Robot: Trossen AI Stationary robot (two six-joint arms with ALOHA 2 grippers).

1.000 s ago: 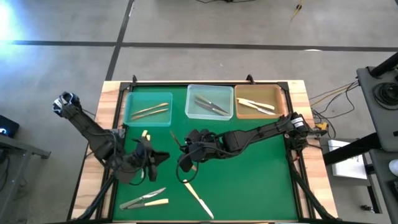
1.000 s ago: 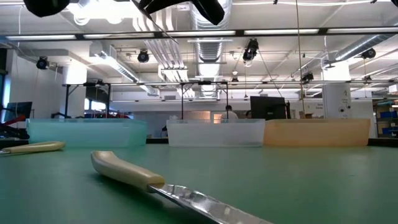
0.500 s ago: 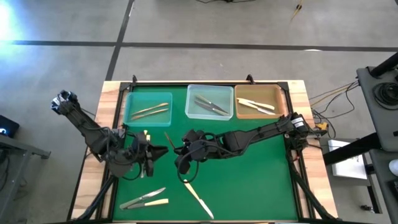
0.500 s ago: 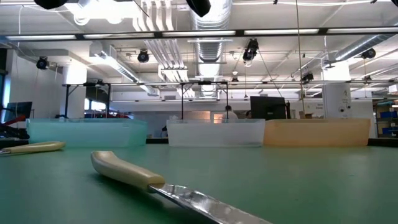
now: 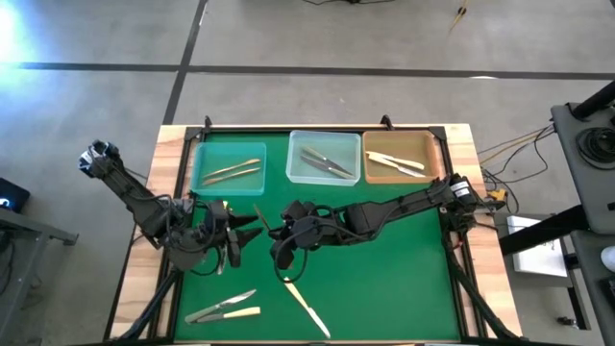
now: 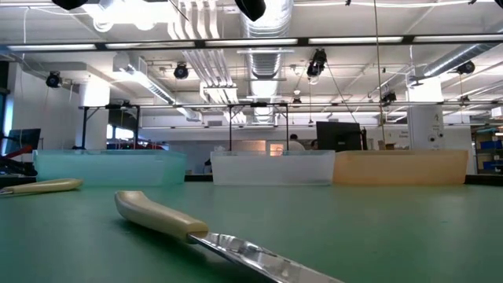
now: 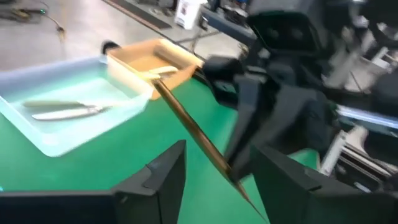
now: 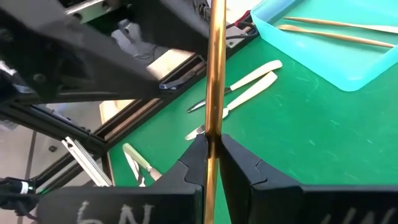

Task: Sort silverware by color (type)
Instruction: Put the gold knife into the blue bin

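My right gripper [image 8: 214,148] is shut on a slim golden-bronze piece of silverware [image 8: 216,68] above the middle of the green mat. In the high view the piece [image 5: 260,214] points from the gripper [image 5: 279,237] toward the far left. My left gripper [image 7: 219,155] stands open just left of it [image 5: 247,231]. Its two fingers stand on either side of the bronze piece [image 7: 193,127] without plainly touching it. Cream-handled and silver pieces [image 5: 224,308] lie flat at the near left. A cream-handled knife [image 5: 306,302] lies flat near the front. My right gripper pinches the bronze piece between its two fingers near its middle. The piece sticks out on both sides of the fingers. It is lifted clear of the mat and slants toward the far left.
Three trays stand along the far edge. The teal one [image 5: 204,179] holds bronze pieces, the clear one [image 5: 296,176] silver pieces and the tan one [image 5: 434,171] cream pieces. A small cream piece [image 5: 223,207] lies left of the grippers. The low view shows the cream-handled knife [image 6: 161,216] close up.
My left gripper has moved a little toward the far edge and has opened beside the bronze piece. My right gripper has shifted slightly left and stayed shut on the piece, which stays lifted.
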